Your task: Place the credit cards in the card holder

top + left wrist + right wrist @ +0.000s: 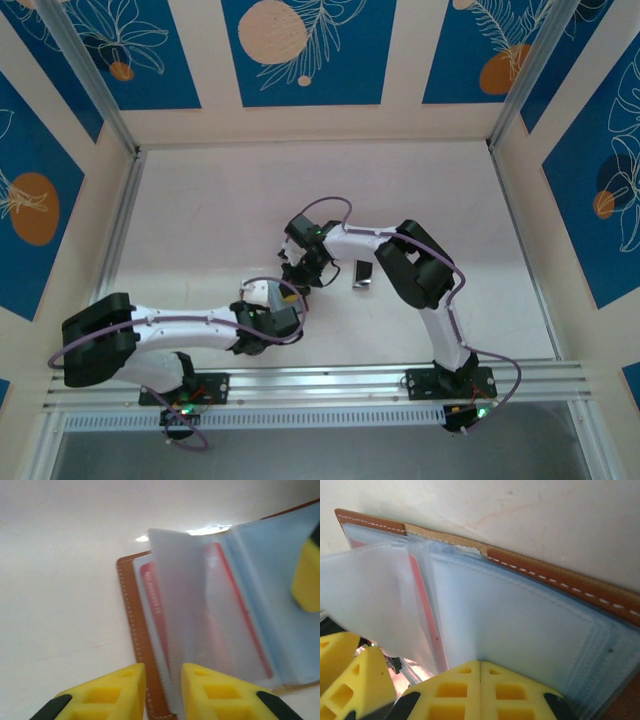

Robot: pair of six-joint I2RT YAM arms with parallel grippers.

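Left wrist: open card holder (128,622) spread sideways; left gripper (163,674) apart, right gripper (480,669) together.

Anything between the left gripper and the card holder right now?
Nothing visible. The left gripper sits right at the open card holder, with a clear sleeve page running down into the gap between its open jaws. The right gripper is shut at the holder's other half.

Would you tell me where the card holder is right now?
In the top view the card holder lies open on the table, left of centre, between both arms' jaws; the silvery piece sits to its right.
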